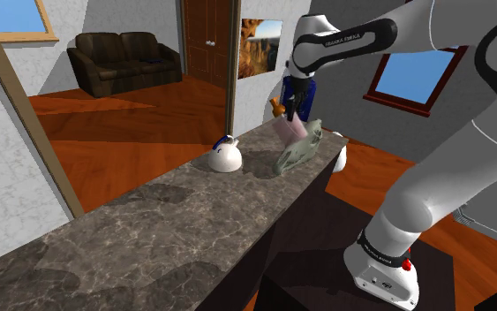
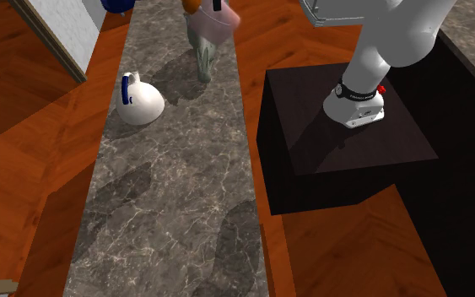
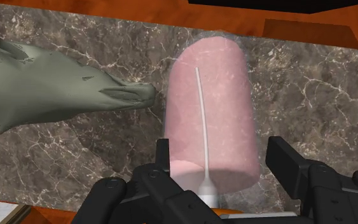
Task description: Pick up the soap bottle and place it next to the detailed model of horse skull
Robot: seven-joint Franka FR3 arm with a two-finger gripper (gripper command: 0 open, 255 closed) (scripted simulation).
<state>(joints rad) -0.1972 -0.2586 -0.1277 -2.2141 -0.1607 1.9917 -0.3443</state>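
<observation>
In the shoulder view a long dark marbled table (image 1: 149, 230) runs from the near left towards the far right. At the far left, across the reddish wood floor (image 1: 131, 132), stands a brown sofa (image 1: 123, 57). Further right on the table sits a white rounded kettle (image 1: 224, 157) with a blue handle, well apart from the rest. To its right comes the soap bottle (image 1: 289, 131). It is a pale pink, see-through cylinder with a rounded free end, and a thin white tube runs down its middle to a white base at the hand's side, plainly seen in the wrist view (image 3: 209, 108). The black hand (image 3: 222, 153) is clamped on it, one finger on each side of its lower part, and holds it tilted at the far end of the table, just above the grey-green horse skull (image 1: 301, 150). In the wrist view the skull's narrow snout points at the bottle's side; I cannot tell whether they touch. In the second exterior view the bottle (image 2: 220, 24) hangs at the skull's wide end. Right of these the white arm (image 1: 449, 177) rises from its dark stand (image 1: 326, 265).
</observation>
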